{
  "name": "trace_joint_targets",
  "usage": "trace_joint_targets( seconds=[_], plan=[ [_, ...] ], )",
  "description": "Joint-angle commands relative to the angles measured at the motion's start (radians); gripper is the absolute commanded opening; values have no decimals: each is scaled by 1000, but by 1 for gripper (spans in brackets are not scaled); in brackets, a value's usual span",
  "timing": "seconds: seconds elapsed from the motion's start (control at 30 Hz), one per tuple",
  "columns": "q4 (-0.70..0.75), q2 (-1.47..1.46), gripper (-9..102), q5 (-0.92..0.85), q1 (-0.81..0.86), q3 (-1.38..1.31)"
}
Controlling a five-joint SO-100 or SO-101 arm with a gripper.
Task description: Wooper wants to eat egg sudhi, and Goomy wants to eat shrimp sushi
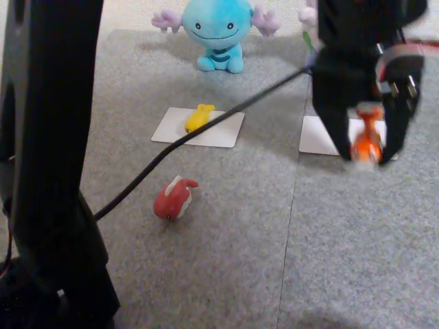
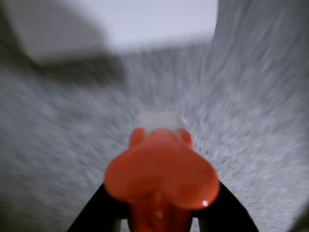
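Other view: gripper [image 1: 365, 152] clamps the orange fish [image 1: 367, 142] above a white card [image 1: 319, 136]; yellow fish [image 1: 198, 117] lies before the blue plush [image 1: 218, 31]. Wrist view (blurred): orange tail [image 2: 161, 176] close-up over grey carpet [image 2: 251, 121].

Open grey carpet floor [image 1: 343, 247] below and right of the red fish-shaped figure [image 1: 175, 197]. Crossing the middle, a black cable [image 1: 206, 127]; at left, a thick black arm post [image 1: 51, 157].

Other view low, facing Wooper [image 1: 218, 31]; wrist view close, downward; both share shrimp sushi [image 1: 366, 140].
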Motion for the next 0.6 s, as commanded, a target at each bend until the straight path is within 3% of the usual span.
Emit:
trace_joint_targets(
  seconds=[0.0,0.3,0.57],
  plan=[
    [32,-15,4,71,-72,-163],
    [40,-319,4,149,-176,-483],
    [61,-440,5,156,-186,-552]
  ],
)
